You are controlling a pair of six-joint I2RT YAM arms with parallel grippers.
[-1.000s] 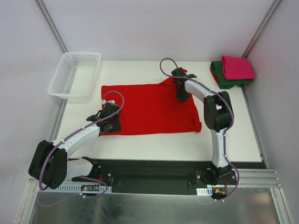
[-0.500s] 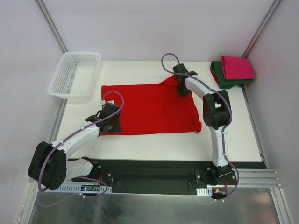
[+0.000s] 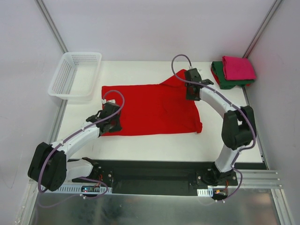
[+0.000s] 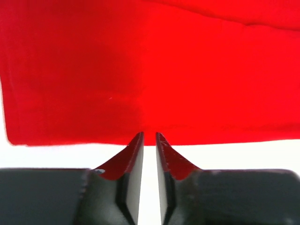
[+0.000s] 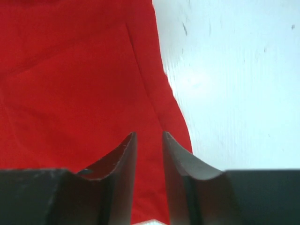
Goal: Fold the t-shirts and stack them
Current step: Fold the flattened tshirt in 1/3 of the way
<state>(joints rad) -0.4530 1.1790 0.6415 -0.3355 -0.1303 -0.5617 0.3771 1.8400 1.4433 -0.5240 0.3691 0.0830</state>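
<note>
A red shirt point(image 3: 150, 110) lies spread flat in the middle of the worktop point(image 3: 154, 143), with a small bunch of cloth at its near-right corner. The left pincer point(image 3: 112, 123) sits at the shirt's near-left corner. In the wrist view its fingers point(image 4: 133, 154) are drawn almost together, tips at the hem, and bare worktop shows through the slit with no cloth in it. The right pincer point(image 3: 191, 89) is at the shirt's far-right edge, its fingers point(image 5: 123, 154) set narrowly over the red cloth beside a seam. Whether any cloth is pinched there, I cannot tell. At the far-right corner a folded pink shirt point(image 3: 238, 68) lies on a folded green shirt point(image 3: 220, 80). A white basket point(image 3: 75, 75) stands at the far-left corner.
</note>
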